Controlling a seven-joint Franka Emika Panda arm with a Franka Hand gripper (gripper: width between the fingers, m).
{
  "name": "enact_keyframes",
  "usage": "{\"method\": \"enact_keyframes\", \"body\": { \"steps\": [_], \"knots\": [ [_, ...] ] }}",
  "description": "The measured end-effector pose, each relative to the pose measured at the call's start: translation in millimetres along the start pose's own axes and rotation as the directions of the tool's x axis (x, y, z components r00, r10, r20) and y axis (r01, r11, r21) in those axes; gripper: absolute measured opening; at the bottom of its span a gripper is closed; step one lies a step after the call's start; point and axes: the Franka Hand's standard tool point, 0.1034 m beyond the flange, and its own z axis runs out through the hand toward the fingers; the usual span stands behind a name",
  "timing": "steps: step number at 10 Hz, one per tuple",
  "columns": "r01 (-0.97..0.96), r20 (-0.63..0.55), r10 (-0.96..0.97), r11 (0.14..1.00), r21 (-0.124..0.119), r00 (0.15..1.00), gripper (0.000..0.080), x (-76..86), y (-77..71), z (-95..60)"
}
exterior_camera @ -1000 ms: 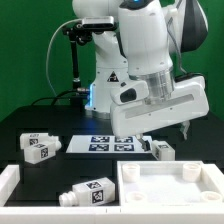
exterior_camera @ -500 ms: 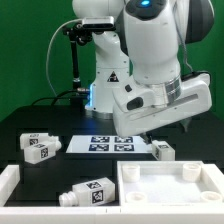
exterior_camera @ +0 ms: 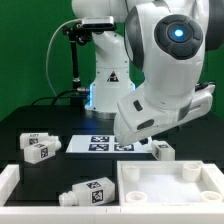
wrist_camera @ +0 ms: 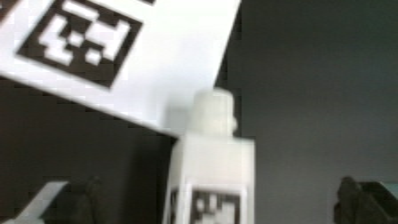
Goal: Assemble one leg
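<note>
Has swung since a second ago, with the arm (exterior_camera: 165,70) rolled toward the exterior view's right and now bulking over the far edge of the marker board (exterior_camera: 95,143). Hovers over the leg (exterior_camera: 162,150) with the gripper (wrist_camera: 210,198), jaws spread wide and pinching nothing, one dark fingertip (wrist_camera: 50,200) on either side in the wrist view. Keeps that leg where it was, just beside the marker board's right end in the exterior view, stub end toward the board's corner. Leaves the rest unmoved too: two pegs (exterior_camera: 38,148) well off the board's left end, a lone peg (exterior_camera: 90,192) on its side in front of the board, and beside that the white tray (exterior_camera: 160,167).
</note>
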Motion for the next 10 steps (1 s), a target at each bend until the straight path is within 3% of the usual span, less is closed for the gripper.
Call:
{"method": "enact_keyframes", "body": {
  "steps": [2, 3, 4, 5, 6, 10],
  "knots": [
    [-0.078, 0.032, 0.078, 0.997, -0.008, 0.996, 0.0649, -3.1, -3.5, 1.9],
    [-0.169, 0.057, 0.171, 0.985, -0.029, 0.984, 0.0649, 2.1, -10.9, 2.1],
    [-0.228, 0.021, 0.228, 0.973, -0.025, 0.973, 0.0649, 12.6, -11.5, -0.7],
    [-0.267, 0.095, 0.264, 0.963, 0.025, 0.96, 0.0649, 6.4, -13.4, 0.3],
    [-0.267, 0.13, 0.26, 0.963, 0.037, 0.957, 0.0649, 9.3, -11.8, 0.0],
    [-0.27, 0.136, 0.263, 0.962, 0.032, 0.955, 0.0649, 11.6, -14.1, 2.5]
  ]
}}
